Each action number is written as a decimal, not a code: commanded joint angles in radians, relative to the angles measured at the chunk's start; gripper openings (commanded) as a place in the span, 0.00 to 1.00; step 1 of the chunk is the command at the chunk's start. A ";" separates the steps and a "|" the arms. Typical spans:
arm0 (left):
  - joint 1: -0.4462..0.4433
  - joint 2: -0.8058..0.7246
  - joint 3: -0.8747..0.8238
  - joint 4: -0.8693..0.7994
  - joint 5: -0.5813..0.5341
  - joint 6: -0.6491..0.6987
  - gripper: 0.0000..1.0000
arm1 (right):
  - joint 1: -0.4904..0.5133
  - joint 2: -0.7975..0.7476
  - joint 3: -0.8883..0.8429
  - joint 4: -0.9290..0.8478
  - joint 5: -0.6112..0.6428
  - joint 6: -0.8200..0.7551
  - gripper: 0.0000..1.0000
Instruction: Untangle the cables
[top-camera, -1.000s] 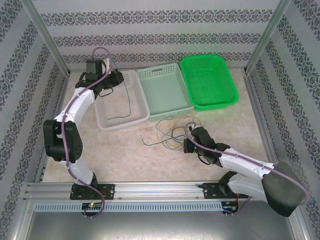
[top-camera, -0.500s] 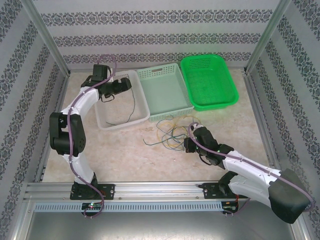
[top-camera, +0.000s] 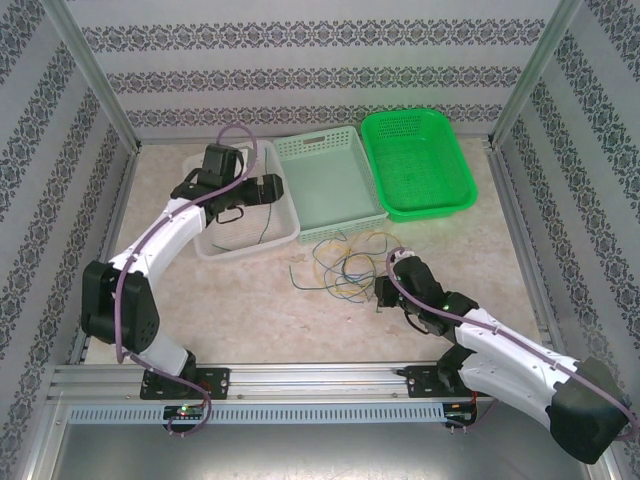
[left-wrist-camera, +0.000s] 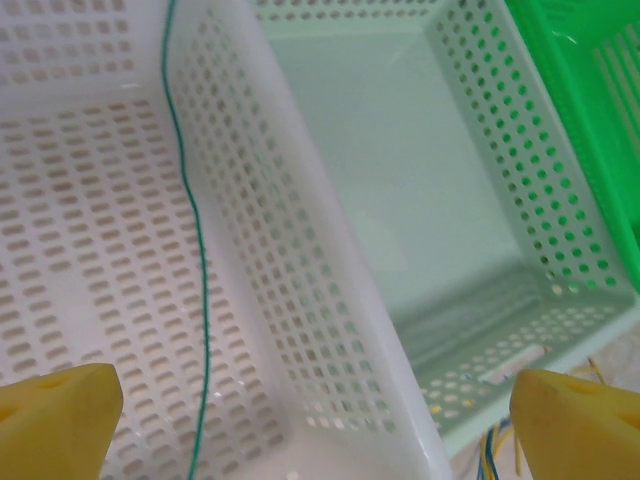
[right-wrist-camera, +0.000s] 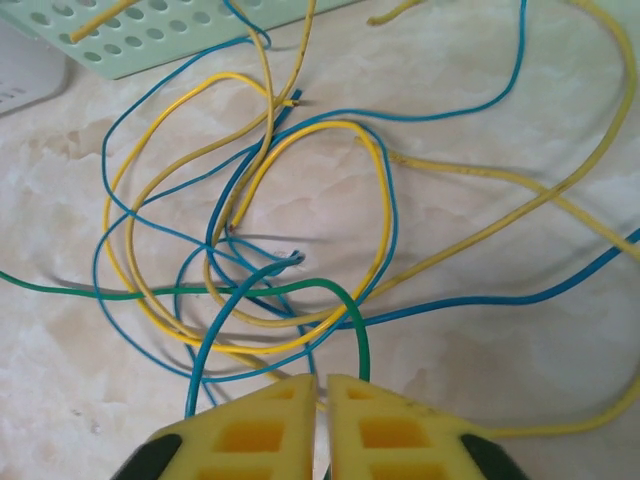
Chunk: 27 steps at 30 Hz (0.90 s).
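Several cables (top-camera: 340, 265) tangled mid-tabletop, just before pale green basket (top-camera: 345, 224) | one green cable (left-wrist-camera: 195, 250) lying in white basket (top-camera: 245, 244) | left gripper (left-wrist-camera: 320, 410) wide apart above that basket | right gripper (right-wrist-camera: 322, 385) closed at tangle's near edge, hold unclear

The cables (right-wrist-camera: 388, 210) have smooth, glossy plastic insulation, the white basket (left-wrist-camera: 300, 260) and pale green basket (left-wrist-camera: 420, 200) are perforated satin plastic, and the table (right-wrist-camera: 480, 360) looks like polished marble.

Three perforated baskets stand side by side at the far end of the marble-patterned table (top-camera: 250, 310) — white basket (top-camera: 240, 250) left, pale green basket (top-camera: 330, 190) centre, bright green basket (top-camera: 415, 165) right
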 joint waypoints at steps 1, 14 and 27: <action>-0.038 -0.043 -0.046 0.058 -0.004 0.018 1.00 | -0.010 -0.018 -0.004 -0.037 0.026 -0.004 0.06; -0.113 -0.095 -0.188 0.076 0.061 0.001 1.00 | -0.068 -0.097 0.002 -0.175 0.085 0.052 0.41; -0.303 -0.259 -0.509 0.195 -0.005 -0.351 0.96 | -0.083 -0.140 0.045 -0.193 0.108 0.023 0.44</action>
